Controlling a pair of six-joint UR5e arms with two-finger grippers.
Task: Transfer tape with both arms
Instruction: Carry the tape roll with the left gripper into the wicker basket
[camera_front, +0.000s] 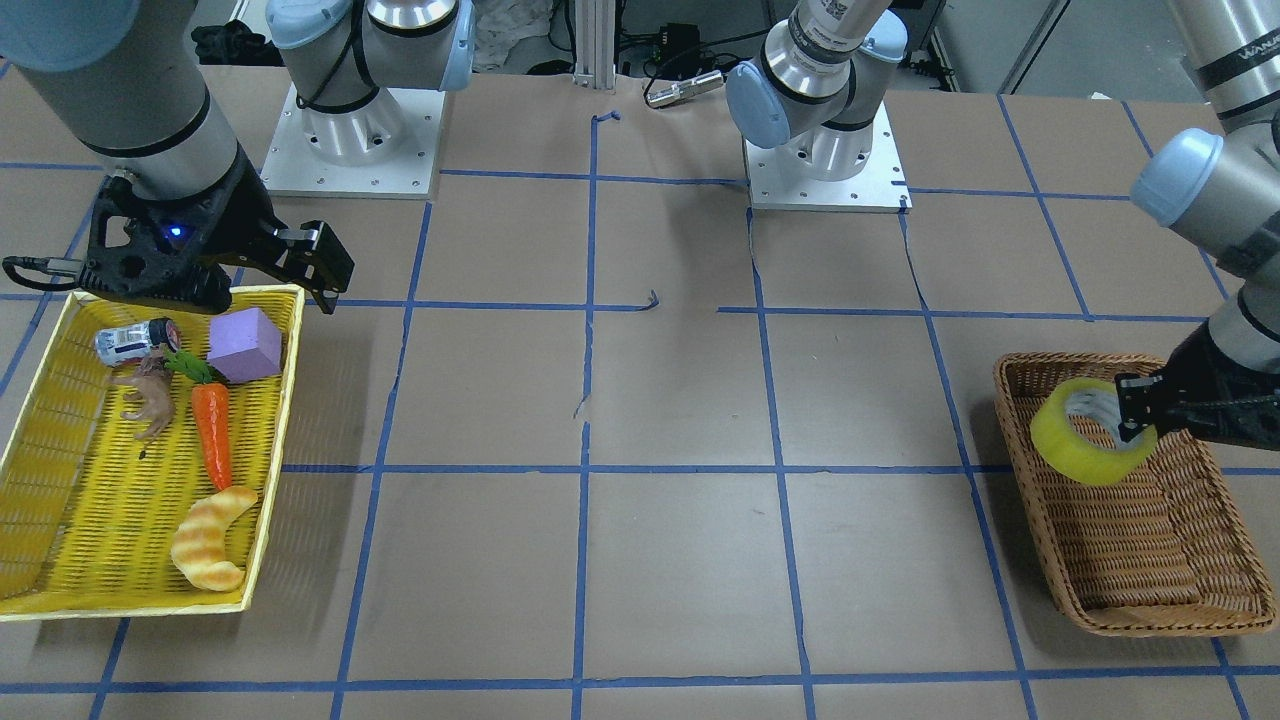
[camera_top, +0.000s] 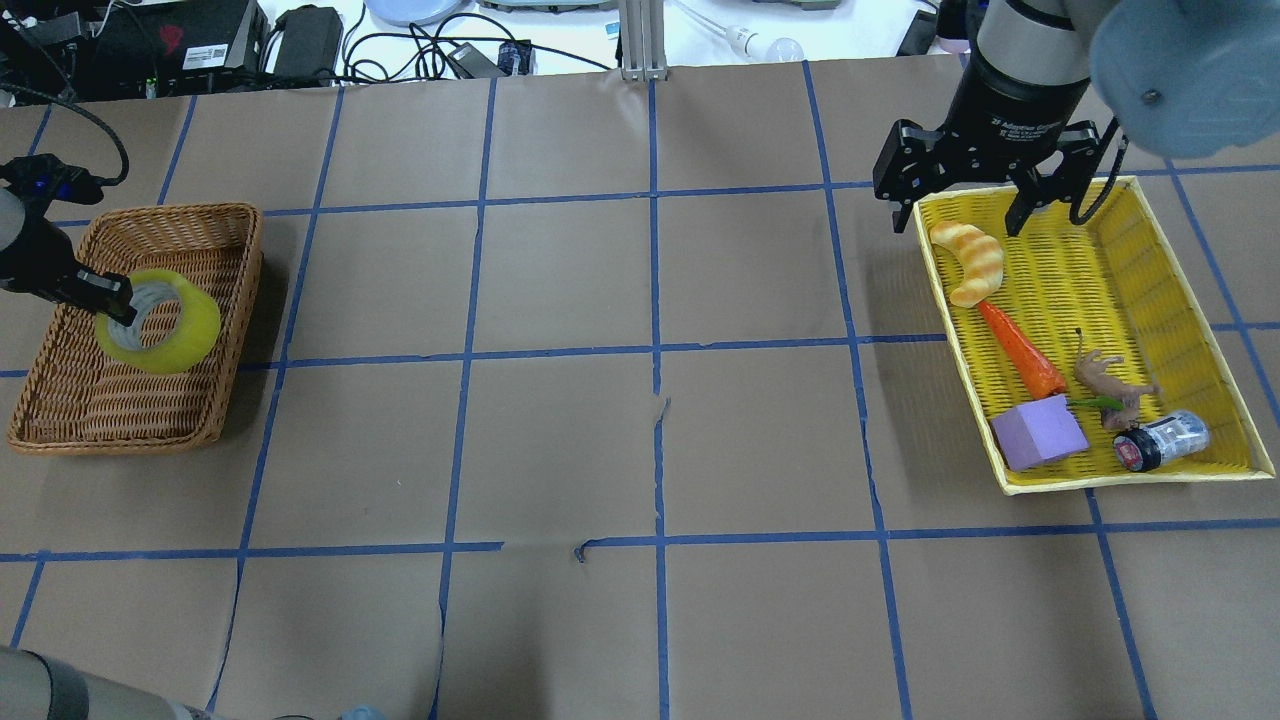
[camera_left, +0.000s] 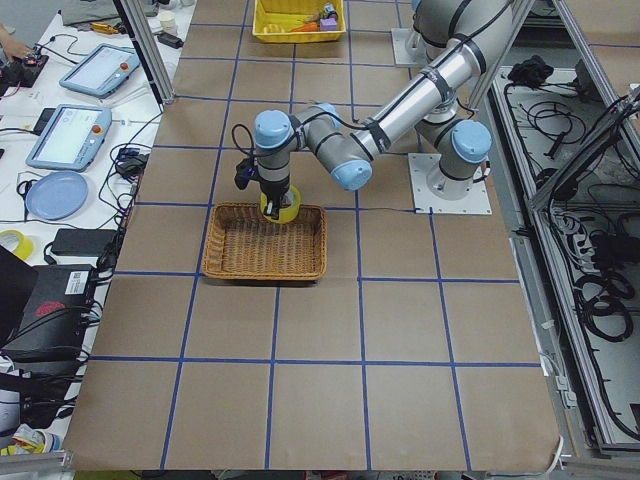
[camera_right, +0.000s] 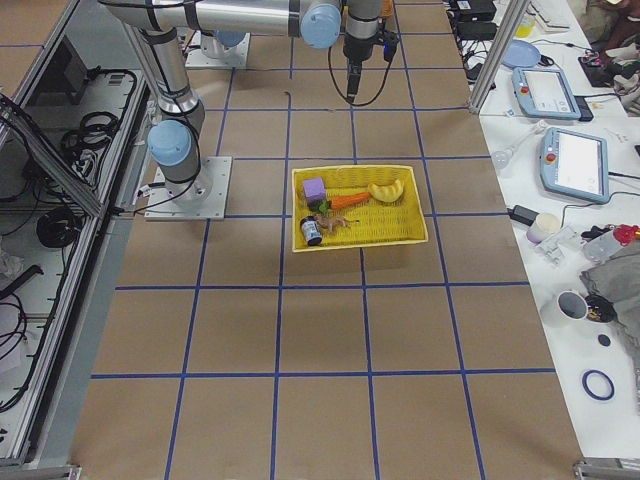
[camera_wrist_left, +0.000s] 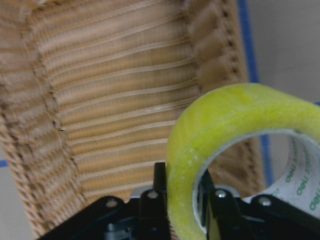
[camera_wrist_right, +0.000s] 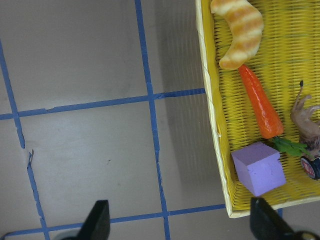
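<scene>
Left gripper (camera_top: 108, 300) pinches tape (camera_top: 165, 325) wall, one finger inside core; roll over wicker basket (camera_top: 190, 215). Step: place, likely release into wicker basket next. Right gripper (camera_top: 958, 218) spread wide at yellow basket (camera_top: 1110, 482) edge; stays nearly still.

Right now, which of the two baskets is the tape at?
The brown wicker basket, where the left gripper grips the tape. The yellow basket, by the open right gripper, holds a croissant and carrot, no tape.
</scene>
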